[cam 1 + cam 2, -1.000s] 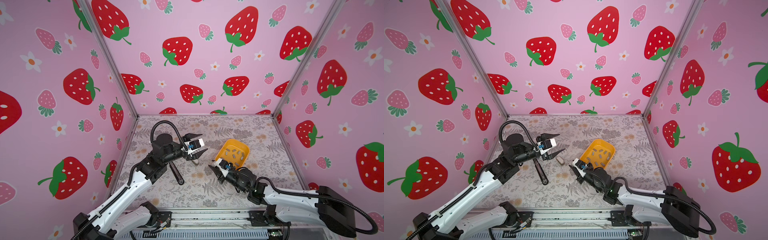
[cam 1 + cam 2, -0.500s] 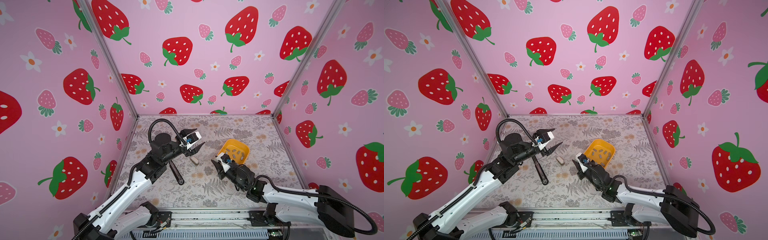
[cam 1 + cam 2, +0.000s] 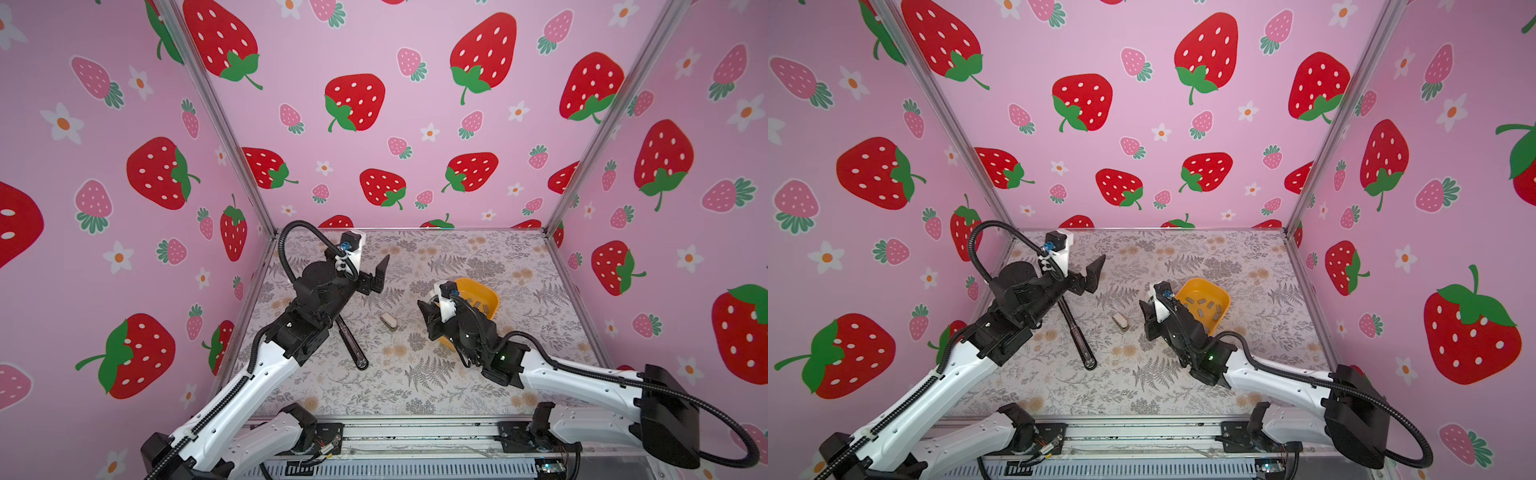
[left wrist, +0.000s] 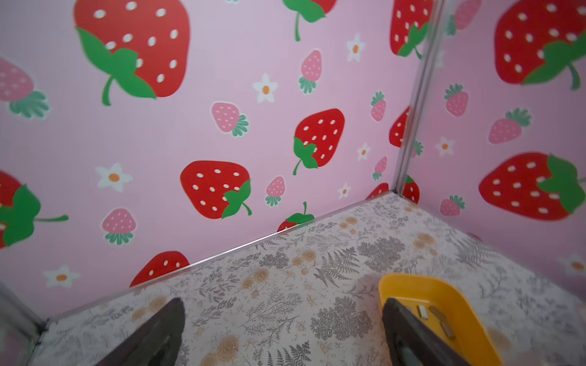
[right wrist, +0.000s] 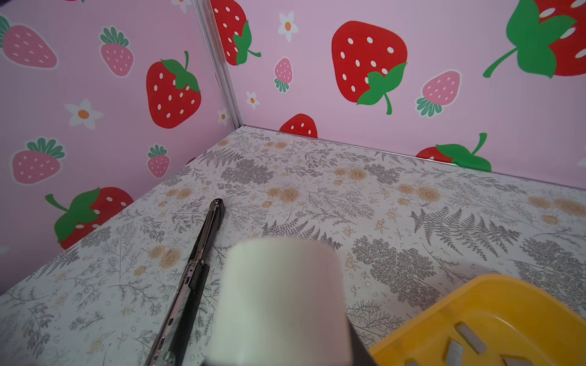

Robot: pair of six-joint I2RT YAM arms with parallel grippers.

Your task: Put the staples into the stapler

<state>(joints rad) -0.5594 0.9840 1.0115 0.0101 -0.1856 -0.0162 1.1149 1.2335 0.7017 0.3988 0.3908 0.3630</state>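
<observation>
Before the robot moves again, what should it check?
1. Left gripper open and empty: ok.
2. Stapler lying flat, touched by neither gripper: ok.
3. Stapler's channel facing up: cannot tell.
4. Staples lying in the yellow tray: ok.
5. Right gripper holding a staple strip: cannot tell; a white blur covers the lower middle of its wrist view.
6. Way from tray to stapler free: not ok, a small beige piece lies between them.
</observation>
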